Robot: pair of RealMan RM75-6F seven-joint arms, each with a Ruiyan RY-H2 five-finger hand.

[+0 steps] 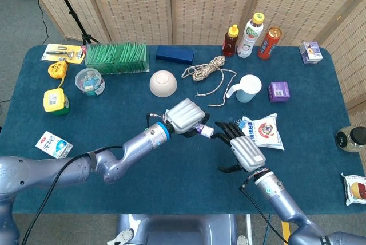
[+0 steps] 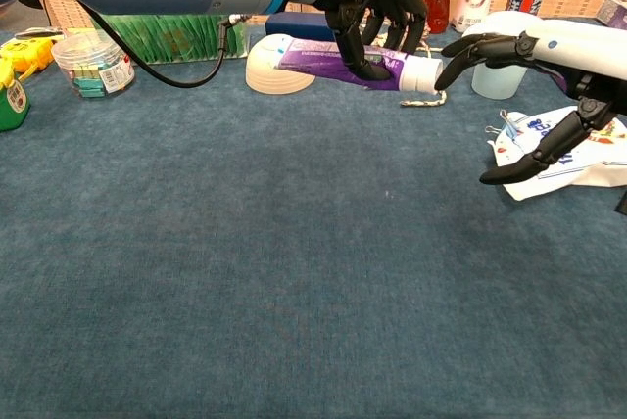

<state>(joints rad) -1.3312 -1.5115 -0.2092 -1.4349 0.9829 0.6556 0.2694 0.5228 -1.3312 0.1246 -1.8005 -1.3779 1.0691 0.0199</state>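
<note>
Purple and white, the toothpaste tube sits lifted off the table near its middle, clamped across the body by your left hand with the white cap pointing toward your right hand. That right hand holds nothing; its fingers are spread, the foremost tips just beside the cap, though whether they touch it you cannot tell from either view. Keep the left hand's hold firm but not crushing, since the tube is soft and will bulge. Bring thumb and fingertip onto opposite sides of the cap squarely, along the tube's axis, before you turn anything. Mind the snack bag and the blue cup close behind your right hand toward the table's right edge.
</note>
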